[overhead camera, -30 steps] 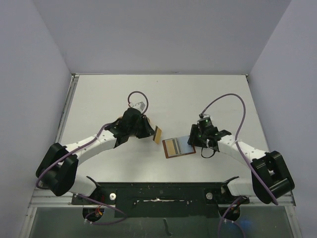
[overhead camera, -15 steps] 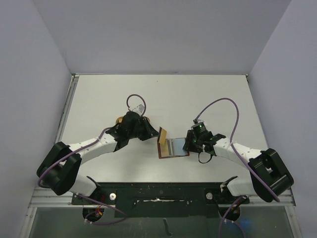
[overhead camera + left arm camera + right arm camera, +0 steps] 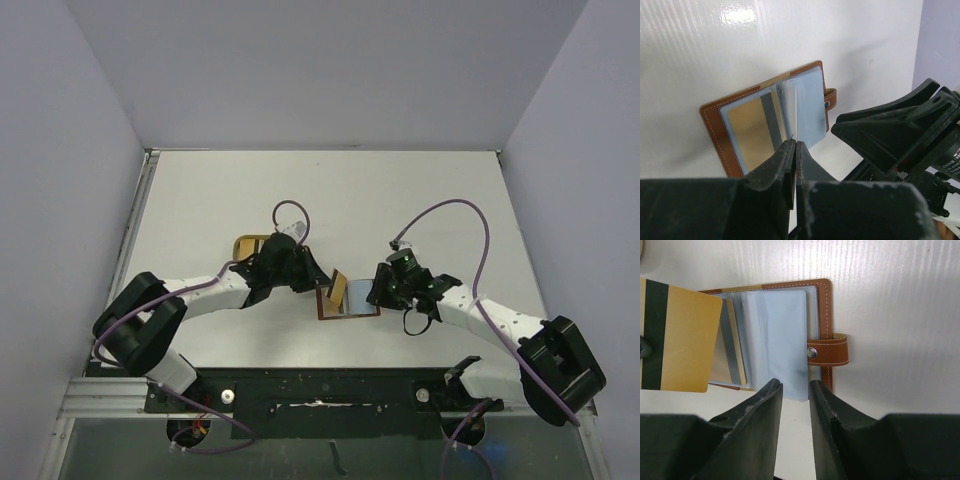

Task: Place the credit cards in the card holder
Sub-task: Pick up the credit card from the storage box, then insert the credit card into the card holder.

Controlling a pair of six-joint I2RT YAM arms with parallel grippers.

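— Between both arms on the tabletop (image 3: 420,200), what lies there?
— The card holder (image 3: 752,127), spread open, sleeves up.
— Left pincer (image 3: 795,150)?
— Clamped on a tan credit card (image 3: 682,335), tilted over the holder.
— Right pincer (image 3: 795,390)?
— Narrowly parted at a pale sleeve's edge, near the snap tab (image 3: 830,351).

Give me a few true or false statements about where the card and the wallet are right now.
The card holder lies open on the table. True.
The left gripper pinches a pale blue card. False: its card is tan with a dark stripe.
The snap tab is fastened shut. False: it sticks out loose from the holder's edge.
The right gripper has its jaws apart. True.
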